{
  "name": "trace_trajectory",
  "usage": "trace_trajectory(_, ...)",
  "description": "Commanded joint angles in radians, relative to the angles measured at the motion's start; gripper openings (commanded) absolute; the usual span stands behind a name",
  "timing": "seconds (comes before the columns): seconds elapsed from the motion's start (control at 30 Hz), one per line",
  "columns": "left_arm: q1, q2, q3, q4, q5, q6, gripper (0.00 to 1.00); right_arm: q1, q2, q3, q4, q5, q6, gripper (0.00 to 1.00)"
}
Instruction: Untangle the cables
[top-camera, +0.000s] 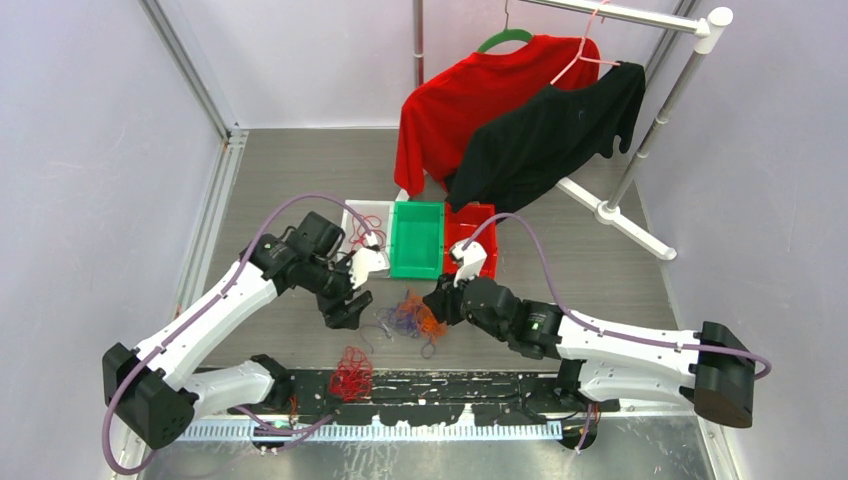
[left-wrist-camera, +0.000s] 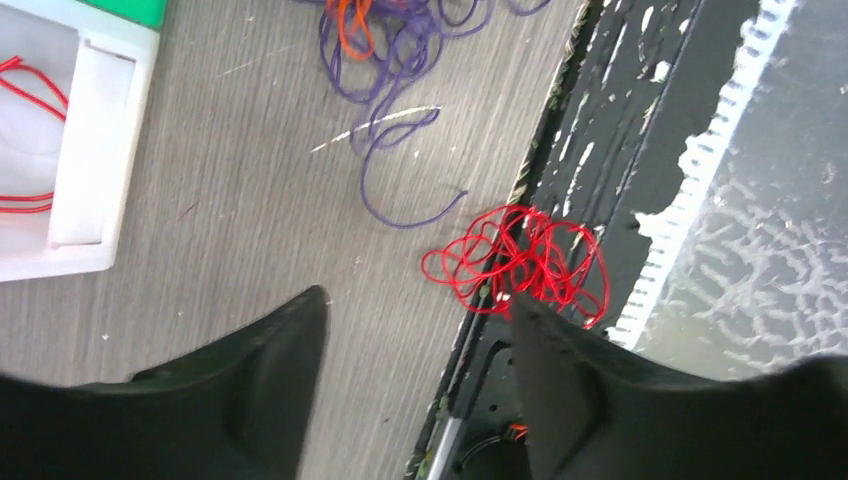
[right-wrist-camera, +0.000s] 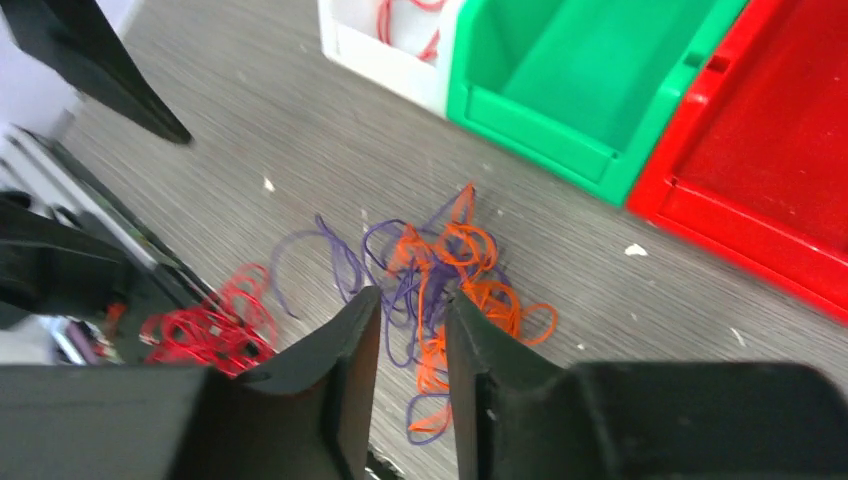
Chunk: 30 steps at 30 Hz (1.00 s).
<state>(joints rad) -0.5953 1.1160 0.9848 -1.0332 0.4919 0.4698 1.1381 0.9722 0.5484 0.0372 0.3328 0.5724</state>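
Near the worktop's (top-camera: 290, 200) front edge lie the cables (top-camera: 412, 318): probably light, limp, snag-prone, best taken by one outlying strand. Left pincer (left-wrist-camera: 418, 300) gapes empty; right pincer (right-wrist-camera: 412, 298) stands barely parted above them.

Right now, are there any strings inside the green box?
No, the green box shows only bare green inside; the red strings lie in the white box beside it.

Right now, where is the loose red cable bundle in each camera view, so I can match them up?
Top external: the red cable bundle sits low, left of centre.
Left wrist: right of centre, about mid-height.
Right wrist: lower left.
Shared landmark: the white bin, which holds more red cable.
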Motion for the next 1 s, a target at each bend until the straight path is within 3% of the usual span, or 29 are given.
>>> trace_trajectory(0.0, 0.024, -0.028, 0.024, -0.026, -0.078, 0.023, 0.75, 0.038, 0.024, 0.076, -0.061, 0.038, -0.128, 0.41)
trace_trajectory(0.13, 0.106, -0.039, 0.06, -0.01, -0.112, 0.022, 0.85, 0.111, 0.046, 0.115, -0.029, 0.023, -0.265, 0.5)
trace_trajectory(0.23, 0.212, -0.026, 0.107, -0.018, -0.069, 0.01, 0.87, 0.178, 0.127, 0.17, 0.002, -0.092, -0.38, 0.52)
trace_trajectory(0.53, 0.414, 0.075, 0.225, -0.063, -0.009, -0.02, 0.87, 0.3, 0.573, 0.447, -0.05, -0.33, -0.694, 0.53)
trace_trajectory(0.83, 0.484, 0.067, 0.231, -0.065, 0.04, -0.037, 0.87, 0.302, 0.787, 0.557, -0.021, -0.345, -0.8, 0.52)
trace_trajectory(0.97, 0.485, 0.049, 0.209, -0.057, 0.052, -0.044, 0.87, 0.302, 0.835, 0.58, 0.005, -0.355, -0.791, 0.47)
